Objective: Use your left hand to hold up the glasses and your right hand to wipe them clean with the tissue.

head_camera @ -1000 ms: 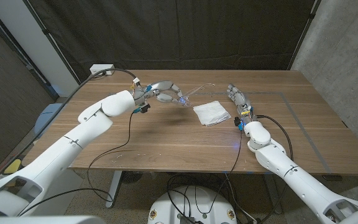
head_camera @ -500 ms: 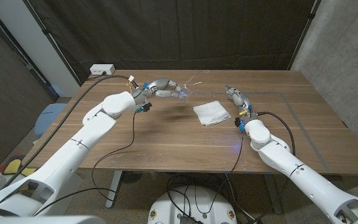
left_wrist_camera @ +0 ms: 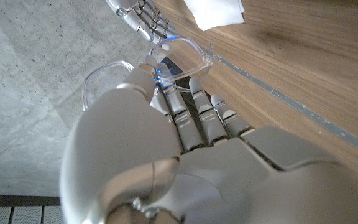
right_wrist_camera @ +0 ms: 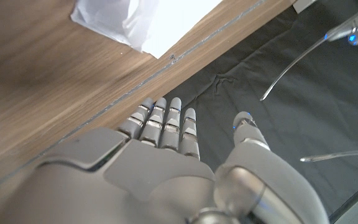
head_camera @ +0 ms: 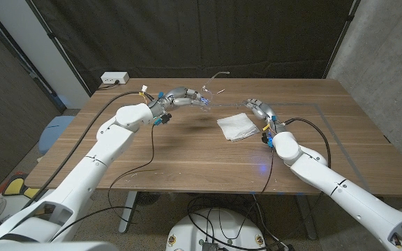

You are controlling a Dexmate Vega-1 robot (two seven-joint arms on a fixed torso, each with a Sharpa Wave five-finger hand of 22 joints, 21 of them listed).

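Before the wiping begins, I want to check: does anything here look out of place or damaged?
Nothing stands out. The left hand holds the clear glasses above the table; the tissue lies on the wood beside the open right hand.

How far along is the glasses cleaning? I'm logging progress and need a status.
Done: the left hand holds the clear glasses up off the table. In hand: the right hand is open beside the tissue, not touching it. Left: picking up the tissue, which lies on the table, and wiping the lenses.
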